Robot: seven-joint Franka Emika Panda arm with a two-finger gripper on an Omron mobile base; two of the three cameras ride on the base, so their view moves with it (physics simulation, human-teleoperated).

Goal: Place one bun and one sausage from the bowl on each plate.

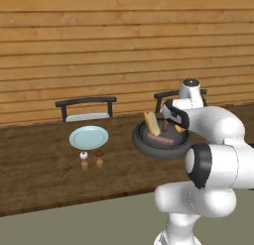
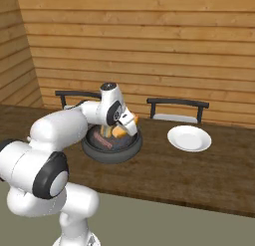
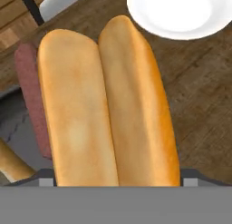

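Over bowl (image 2: pixel 112 149), fingers wide around bun (image 3: pixel 106 105)

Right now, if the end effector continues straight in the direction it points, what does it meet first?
Most likely the bun, which lies directly ahead of the end effector, very close. A sausage lies beside it. Depth is unclear.

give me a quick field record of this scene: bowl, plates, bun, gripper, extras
bowl: large round black-grey bowl, on the brown wooden table, holding buns and reddish-brown sausages
plates: pale blue round plate and white round plate, both bare, one on either side of the bowl
bun: golden split hot-dog bun close before the hand camera, a sausage beside it
gripper: over the bowl, jaws wide at the bun; grip not confirmed
extras: two small shakers near the blue plate; two dark chairs behind the table
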